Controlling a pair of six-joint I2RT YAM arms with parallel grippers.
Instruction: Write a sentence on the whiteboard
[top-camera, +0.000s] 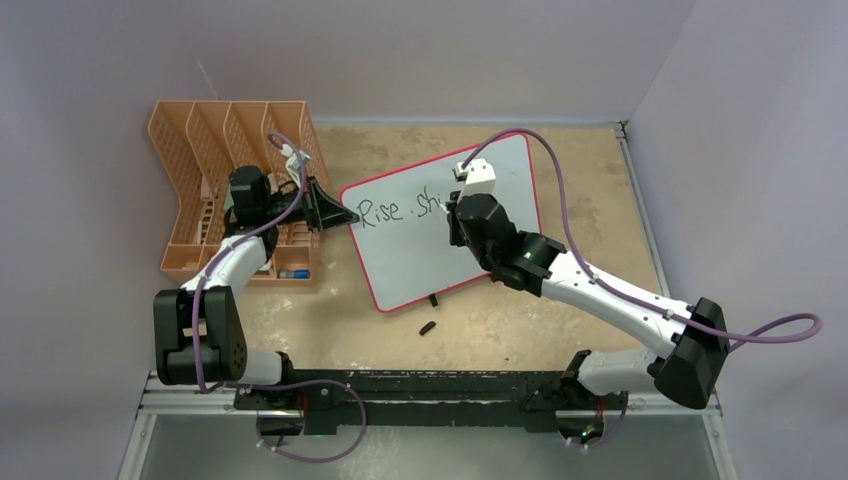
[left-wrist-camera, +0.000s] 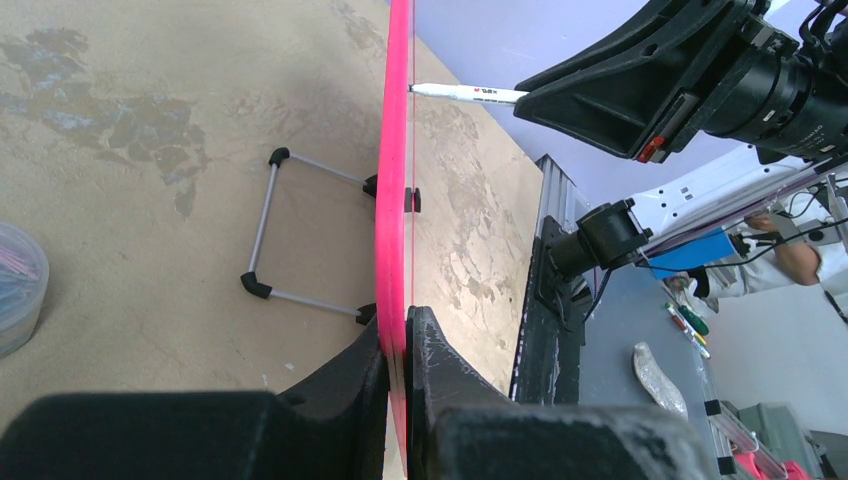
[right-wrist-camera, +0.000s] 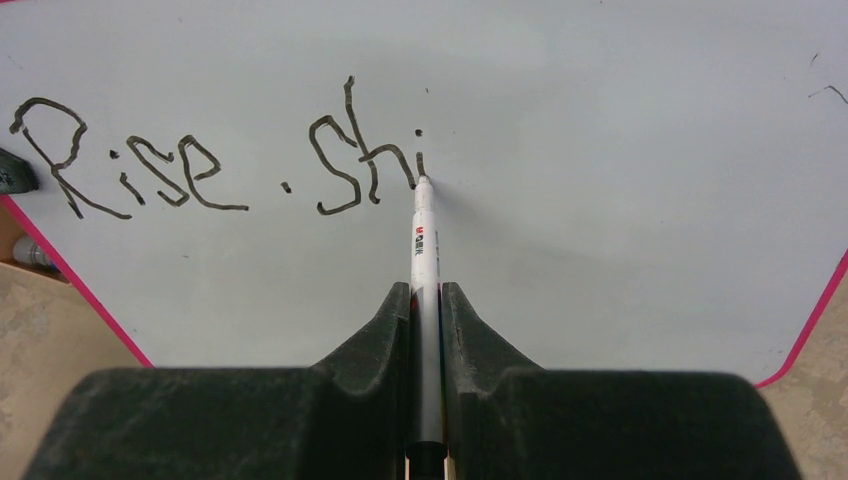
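Your left arm stretches past the orange rack (top-camera: 195, 190), left tool (left-wrist-camera: 398, 328) clamped tight on the rim of the whiteboard (top-camera: 425, 262), mid-tabletop (top-camera: 590, 190). Your right arm bends over the board, right tool (right-wrist-camera: 425, 292) pinching a marker (right-wrist-camera: 424, 225), tip on the sentence (right-wrist-camera: 200, 165). Overhead, that arm is just right of the last letters; the right wrist view shows "Rise . Shi".

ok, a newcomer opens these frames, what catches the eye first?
The half-written black lettering, "Rise . Shi", on the whiteboard at the centre of the table. The right gripper holds a marker with its tip at the last letter, while the left gripper clamps the board's left edge.
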